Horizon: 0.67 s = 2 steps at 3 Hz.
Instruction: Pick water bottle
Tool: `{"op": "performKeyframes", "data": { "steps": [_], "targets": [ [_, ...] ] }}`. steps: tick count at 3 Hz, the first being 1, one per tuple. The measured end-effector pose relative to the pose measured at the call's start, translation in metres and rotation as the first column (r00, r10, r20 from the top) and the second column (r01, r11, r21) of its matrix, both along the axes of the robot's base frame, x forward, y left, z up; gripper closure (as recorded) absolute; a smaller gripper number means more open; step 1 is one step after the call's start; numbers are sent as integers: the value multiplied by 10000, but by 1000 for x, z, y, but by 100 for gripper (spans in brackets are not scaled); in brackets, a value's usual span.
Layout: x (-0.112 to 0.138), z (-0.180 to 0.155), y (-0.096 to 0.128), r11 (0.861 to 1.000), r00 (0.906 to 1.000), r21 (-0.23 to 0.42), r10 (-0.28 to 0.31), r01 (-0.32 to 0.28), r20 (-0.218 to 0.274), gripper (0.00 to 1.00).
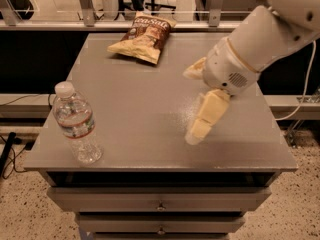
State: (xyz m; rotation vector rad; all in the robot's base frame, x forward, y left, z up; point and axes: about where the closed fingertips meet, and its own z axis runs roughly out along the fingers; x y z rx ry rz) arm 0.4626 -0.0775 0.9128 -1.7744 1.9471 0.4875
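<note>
Water bottle (pixel 75 124) upright at the front-left corner of the worktop (pixel 150 149); claw (pixel 191 106), spread apart, hovers well to its right; chip bag (pixel 142 36) at rear

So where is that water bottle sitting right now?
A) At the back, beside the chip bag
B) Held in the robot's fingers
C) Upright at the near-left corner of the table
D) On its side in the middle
C: the water bottle stands upright at the near-left corner of the table, far from the chip bag at the back. The gripper hangs over the table's right half, open and holding nothing.
</note>
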Motion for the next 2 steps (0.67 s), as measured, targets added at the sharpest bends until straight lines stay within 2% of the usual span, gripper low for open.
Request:
{"op": "performKeyframes", "data": {
  "steps": [1,2],
  "targets": [
    [-1,-4,67,9872,9975,1509,578,-510,-408,0],
    [-8,-3,116,9544,9936,2951,732,-446,-865,0]
  ]
}}
